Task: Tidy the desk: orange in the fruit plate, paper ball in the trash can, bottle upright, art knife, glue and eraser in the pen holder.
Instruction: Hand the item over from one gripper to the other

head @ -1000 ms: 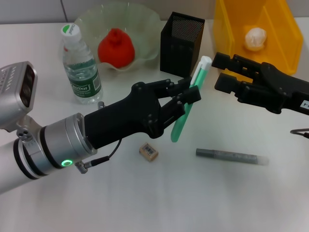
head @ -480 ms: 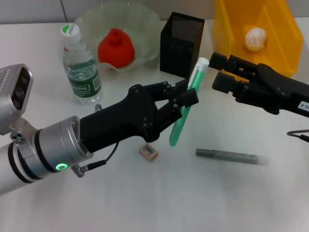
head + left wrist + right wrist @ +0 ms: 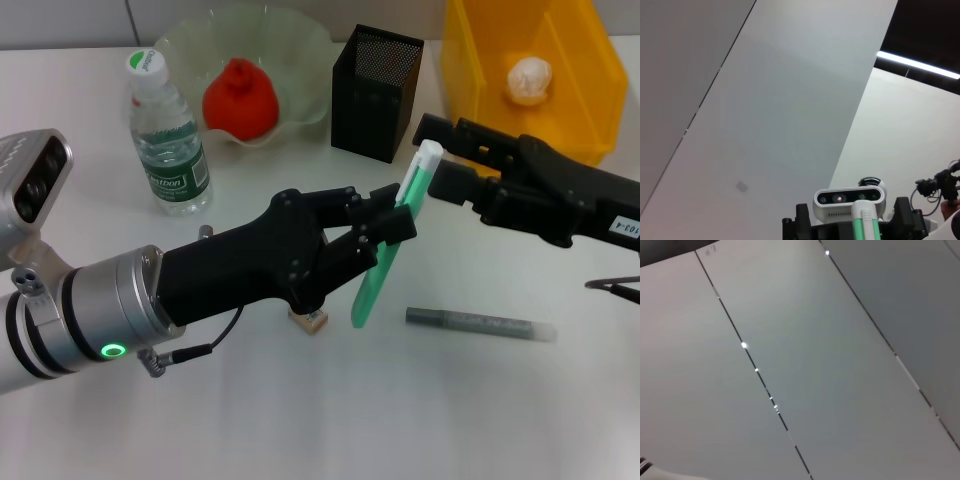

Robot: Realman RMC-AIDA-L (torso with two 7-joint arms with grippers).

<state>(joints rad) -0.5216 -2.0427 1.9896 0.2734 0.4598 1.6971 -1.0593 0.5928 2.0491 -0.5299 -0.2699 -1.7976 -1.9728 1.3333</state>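
Note:
My left gripper is shut on the green glue stick and holds it tilted above the table's middle; its white cap shows in the left wrist view. My right gripper is open, with its fingers on either side of the glue's white top. The orange lies in the fruit plate. The bottle stands upright. A paper ball sits in the yellow trash can. The grey art knife lies on the table. The eraser peeks out under my left hand. The pen holder stands behind.
The white table's edge runs along the back behind the plate and bin. A thin black cable lies at the right edge. Both wrist views show the ceiling and wall.
My right gripper has moved left until its fingers flank the glue's top. My left gripper with the glue has shifted slightly closer to me, now covering part of the eraser.

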